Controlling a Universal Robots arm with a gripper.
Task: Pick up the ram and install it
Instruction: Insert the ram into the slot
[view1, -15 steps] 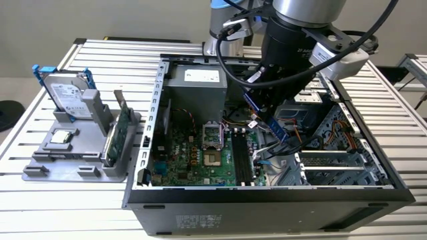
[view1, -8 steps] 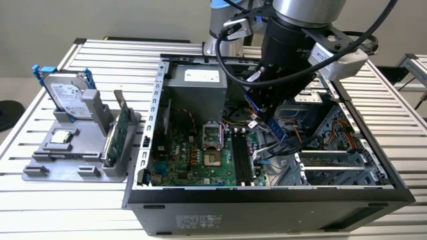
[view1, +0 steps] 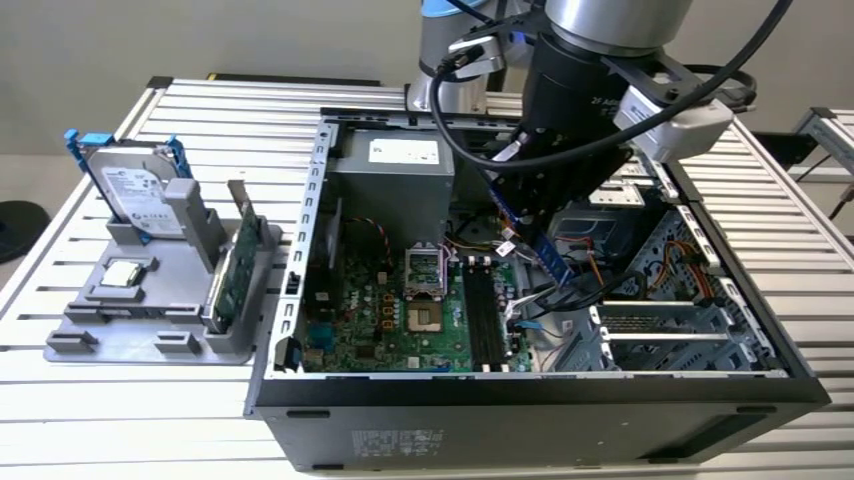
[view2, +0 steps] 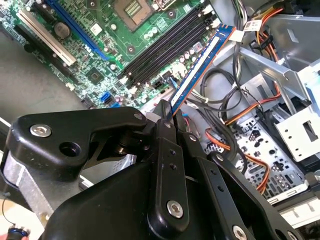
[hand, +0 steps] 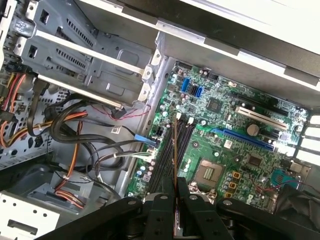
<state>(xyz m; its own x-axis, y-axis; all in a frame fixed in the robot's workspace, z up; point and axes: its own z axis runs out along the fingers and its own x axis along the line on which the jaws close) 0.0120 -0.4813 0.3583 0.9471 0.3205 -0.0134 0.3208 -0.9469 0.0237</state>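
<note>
Your gripper (view2: 167, 112) is clenched on the ram (view2: 202, 65), pinching the stick around its middle so that the board juts out on both sides of the fingertips. In the exterior view the ram (view1: 554, 262) hangs tilted inside the open computer case (view1: 534, 385), just beside the black memory slots (view2: 165, 45) on the side toward the exterior view's right. It is not seated in them; you can see the slots lying empty in the second wrist view. In the first wrist view the ram (hand: 175, 150) shows edge-on and runs at an angle to the slots.

The CPU socket (hand: 210, 172) sits on the green motherboard (view1: 374, 320) just beside the slots, on the side away from the ram. A tangle of black, orange and red cables (hand: 75, 120) lies near the slots on the ram's side.

Well apart from the slots, outside the case toward the exterior view's left, a hard drive (view1: 134, 190) with blue rails and a green expansion card (view1: 234, 270) stand upright in a grey holder (view1: 120, 310).
</note>
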